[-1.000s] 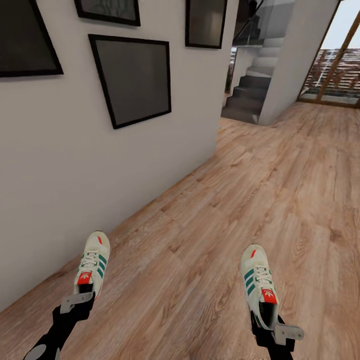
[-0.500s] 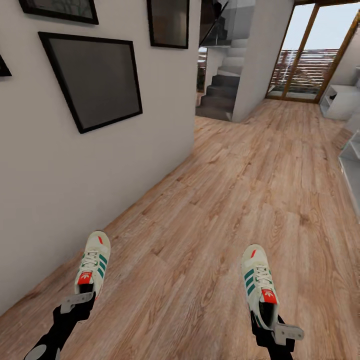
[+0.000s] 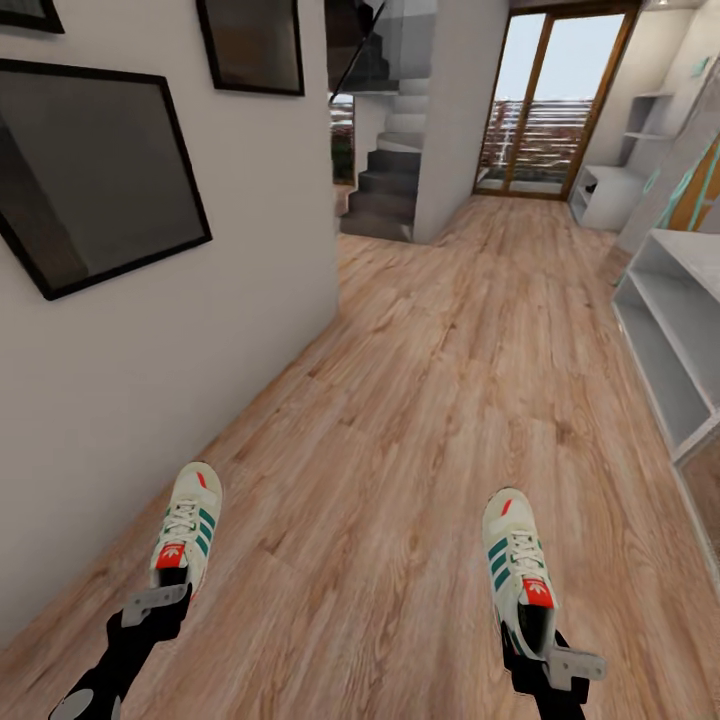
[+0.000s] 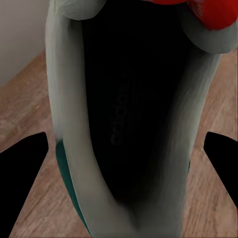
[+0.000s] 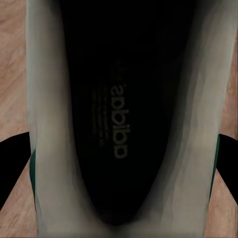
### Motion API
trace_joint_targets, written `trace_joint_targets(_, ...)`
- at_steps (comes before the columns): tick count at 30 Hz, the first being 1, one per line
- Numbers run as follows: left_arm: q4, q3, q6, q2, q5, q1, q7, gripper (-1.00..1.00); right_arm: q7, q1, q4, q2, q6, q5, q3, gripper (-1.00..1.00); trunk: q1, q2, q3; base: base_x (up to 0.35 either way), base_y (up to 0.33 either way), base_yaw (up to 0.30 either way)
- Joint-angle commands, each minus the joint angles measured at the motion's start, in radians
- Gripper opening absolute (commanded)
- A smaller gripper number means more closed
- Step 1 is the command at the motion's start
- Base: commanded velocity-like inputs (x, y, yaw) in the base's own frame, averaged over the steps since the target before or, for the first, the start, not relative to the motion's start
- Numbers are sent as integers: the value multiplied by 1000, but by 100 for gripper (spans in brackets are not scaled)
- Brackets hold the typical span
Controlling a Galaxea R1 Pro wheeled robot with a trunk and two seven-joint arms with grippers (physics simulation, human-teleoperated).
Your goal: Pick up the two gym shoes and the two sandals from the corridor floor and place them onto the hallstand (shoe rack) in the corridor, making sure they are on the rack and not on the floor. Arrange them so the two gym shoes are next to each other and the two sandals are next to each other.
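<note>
I hold one gym shoe in each gripper, above the corridor floor (image 3: 400, 400). My left gripper (image 3: 160, 600) is shut on the heel of the left cream-white gym shoe (image 3: 186, 528), close to the white wall. My right gripper (image 3: 545, 655) is shut on the heel of the right gym shoe (image 3: 518, 565). Each wrist view looks down into a shoe's dark opening (image 4: 129, 119) (image 5: 119, 114), with dark fingers (image 4: 22, 173) (image 5: 12, 163) at its sides. The hallstand (image 3: 605, 195), pale with stepped upper shelves, stands far off at the right by the glass door. The sandals are out of view.
A white bench unit (image 3: 670, 330) with open tiers and teal strips beyond it lines the near right wall. Framed dark pictures (image 3: 90, 170) hang on the left wall. Grey stairs (image 3: 385, 190) and a glass door (image 3: 545, 110) lie at the corridor's far end.
The whole view has swung to the right, so the camera turned. The white units on the right wall came into sight. Both shoes stay held in the same places.
</note>
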Motion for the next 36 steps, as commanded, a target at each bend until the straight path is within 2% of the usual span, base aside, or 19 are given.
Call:
trace_joint_targets(1,-1,5,-6,-1,-10,-1,-7,-100,2,-1,0,1,-3,9,-5,-100,0,0,-1,335,0,-297)
trace_joint_targets(23,-1,5,-6,-1,-9,-1,-7,-100,2,-1,1,3,-3,11,-4,-100,0,0,-1,338,0,-297)
trace_joint_targets(29,-1,5,-6,-1,-10,-1,-6,-100,3,-1,34,6,-3,12,-4,-100,0,0,-1,338,0,-296)
trace_joint_targets(36,-1,5,-6,-1,-9,-1,-7,-100,7,-1,42,4,-1,15,-1,-100,0,0,-1,338,0,-130)
